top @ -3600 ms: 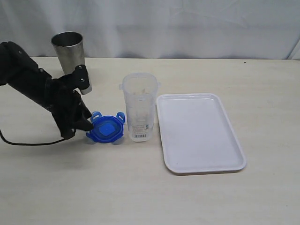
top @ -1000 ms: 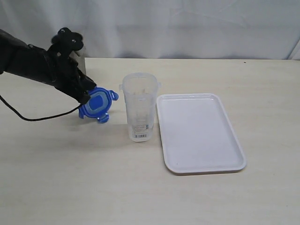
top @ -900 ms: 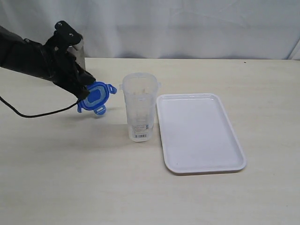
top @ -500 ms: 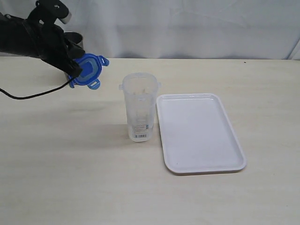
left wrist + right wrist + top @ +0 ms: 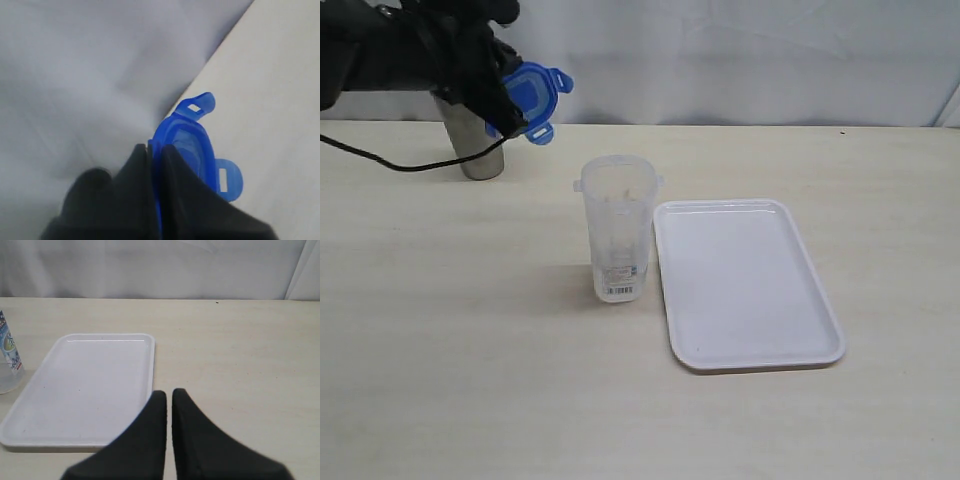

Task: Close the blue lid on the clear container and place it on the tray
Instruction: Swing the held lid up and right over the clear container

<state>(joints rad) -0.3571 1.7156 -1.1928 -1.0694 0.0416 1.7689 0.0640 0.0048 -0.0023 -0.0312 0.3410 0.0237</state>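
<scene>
I am holding the small bright blue plastic lid with snap-lock flaps (image 5: 528, 95) in the air above the far left part of the pale tabletop (image 5: 470, 350). It is tilted on edge, and my left gripper (image 5: 151, 150) is pinching its rim. A grey steel cup (image 5: 475, 150) is standing just below it.

The tall clear plastic container (image 5: 617, 235) is standing upright and uncovered mid-table, well apart from the lid. It is just beside the flat white rectangular plastic tray (image 5: 750, 285), which is carrying nothing.

My right gripper (image 5: 169, 397) is hanging near the tray with its jaws pressed together, empty.

I am judging only the pickup done: seating the lid, snapping it down and moving the container onto the tray are waiting.
</scene>
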